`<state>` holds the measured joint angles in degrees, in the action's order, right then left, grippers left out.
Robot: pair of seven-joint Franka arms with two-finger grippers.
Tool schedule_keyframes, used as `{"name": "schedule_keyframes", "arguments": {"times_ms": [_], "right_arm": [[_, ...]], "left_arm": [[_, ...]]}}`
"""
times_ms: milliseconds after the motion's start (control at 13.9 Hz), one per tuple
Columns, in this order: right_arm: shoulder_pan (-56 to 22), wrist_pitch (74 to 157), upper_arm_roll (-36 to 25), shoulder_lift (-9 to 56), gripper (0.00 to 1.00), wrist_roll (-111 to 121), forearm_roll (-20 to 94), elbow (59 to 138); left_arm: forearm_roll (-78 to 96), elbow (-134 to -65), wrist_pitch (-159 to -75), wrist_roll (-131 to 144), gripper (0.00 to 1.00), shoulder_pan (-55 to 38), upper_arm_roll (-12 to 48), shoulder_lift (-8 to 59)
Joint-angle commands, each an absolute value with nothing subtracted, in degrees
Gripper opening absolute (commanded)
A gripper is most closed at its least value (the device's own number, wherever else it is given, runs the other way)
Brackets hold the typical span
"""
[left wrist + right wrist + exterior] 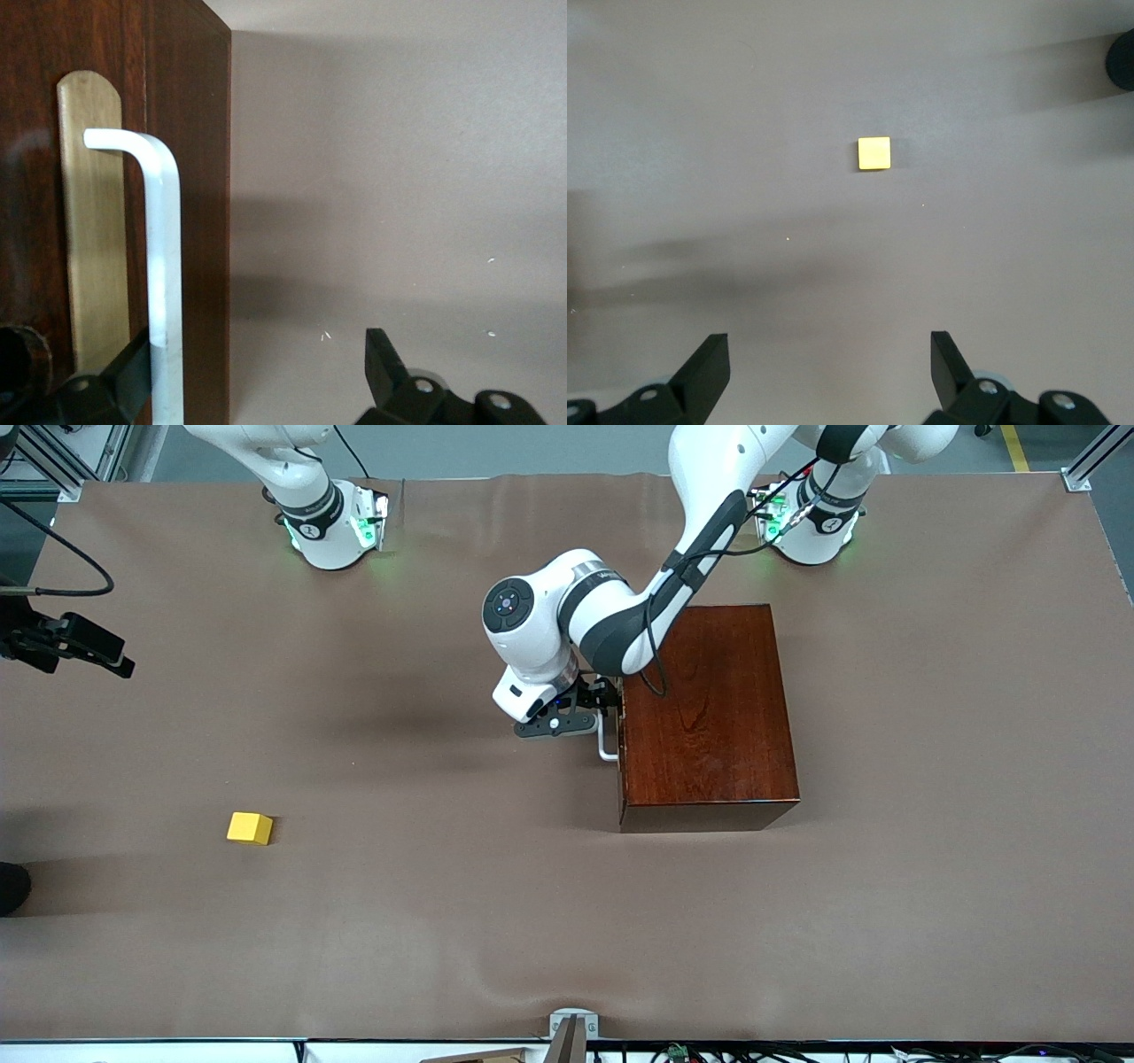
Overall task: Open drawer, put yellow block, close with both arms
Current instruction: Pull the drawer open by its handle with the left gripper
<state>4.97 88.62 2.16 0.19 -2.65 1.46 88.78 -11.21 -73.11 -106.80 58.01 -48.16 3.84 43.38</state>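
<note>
Front view shows us the left gripper (592, 710) at the white handle (606, 742) of the shut drawer (622, 755), whose front is mostly hidden by the arm and the mahogany box (709, 713). We see its spread fingers (388, 359) straddling the handle, not clamped. We find the right gripper (829, 365), cut off at the front view's edge, released over bare table (443, 921) well above the yellow block (250, 828).
</note>
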Motion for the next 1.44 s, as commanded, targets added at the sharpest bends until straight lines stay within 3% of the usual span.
{"name": "schedule_keyframes", "arguments": {"times_ms": [0, 1363], "right_arm": [[5.3, 88.2, 2.5, -0.1, 1.0, -2.2, 1.0, 88.6], [5.3, 88.2, 2.5, -0.1, 1.0, -2.2, 1.1, 88.6]], "left_arm": [[-10.2, -71.4, -108.9, 61.0, 1.0, -48.4, 4.3, 44.4], [-5.4, -68.8, -125.2, 62.2, 1.0, -50.2, 4.4, 48.0]]}}
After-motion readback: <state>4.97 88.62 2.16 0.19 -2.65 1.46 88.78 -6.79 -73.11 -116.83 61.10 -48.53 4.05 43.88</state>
